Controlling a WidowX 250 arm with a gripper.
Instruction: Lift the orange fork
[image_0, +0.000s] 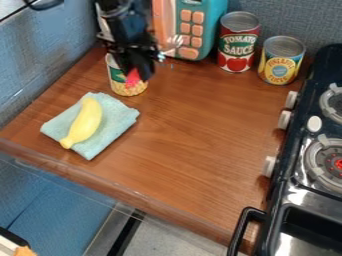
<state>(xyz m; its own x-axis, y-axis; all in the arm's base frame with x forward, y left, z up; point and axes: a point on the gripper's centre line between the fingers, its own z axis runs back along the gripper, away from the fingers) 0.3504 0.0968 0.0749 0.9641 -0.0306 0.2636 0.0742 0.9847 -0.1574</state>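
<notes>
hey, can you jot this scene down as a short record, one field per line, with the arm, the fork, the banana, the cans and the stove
arm: hand at upper left, over the counter
fork: silver tines beside the hand; grip unclear
banana: yellow, lying on a folded light-blue cloth
cans: red can and yellow-blue can at the back; third can partly behind the hand
stove: black, right edge, knobs facing the counter
</notes>
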